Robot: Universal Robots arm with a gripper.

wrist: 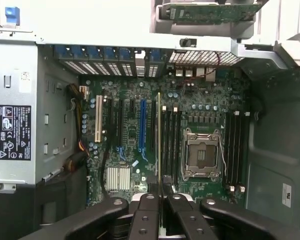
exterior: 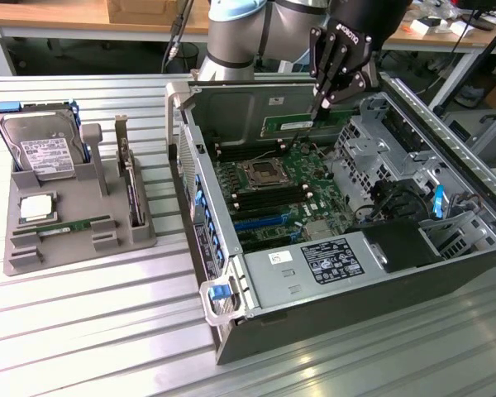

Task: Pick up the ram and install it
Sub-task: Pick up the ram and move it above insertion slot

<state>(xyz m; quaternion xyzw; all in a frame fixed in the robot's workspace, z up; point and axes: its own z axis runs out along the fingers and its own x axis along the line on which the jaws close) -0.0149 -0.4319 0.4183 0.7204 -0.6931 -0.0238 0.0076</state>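
Observation:
My gripper [exterior: 322,106] hangs over the open computer case [exterior: 231,331], shut on the ram [exterior: 302,124], a long green stick with a small white label. The stick is level above the back of the motherboard [exterior: 281,186]. In the wrist view the ram [wrist: 159,130] appears edge-on as a thin line between my fingertips [wrist: 153,181]. It runs parallel to the black memory slots [wrist: 171,145] beside the empty processor socket [wrist: 202,152]. A second ram [exterior: 70,224] lies in the grey holder [exterior: 33,256] at the exterior view's left.
The grey holder also carries a hard drive [exterior: 41,149], a square silver processor chip [exterior: 35,208] and an upright expansion card [exterior: 131,186]. Inside the case, the power supply [exterior: 331,265] and drive cages [exterior: 380,132] stand around the motherboard. Case walls rise on all sides.

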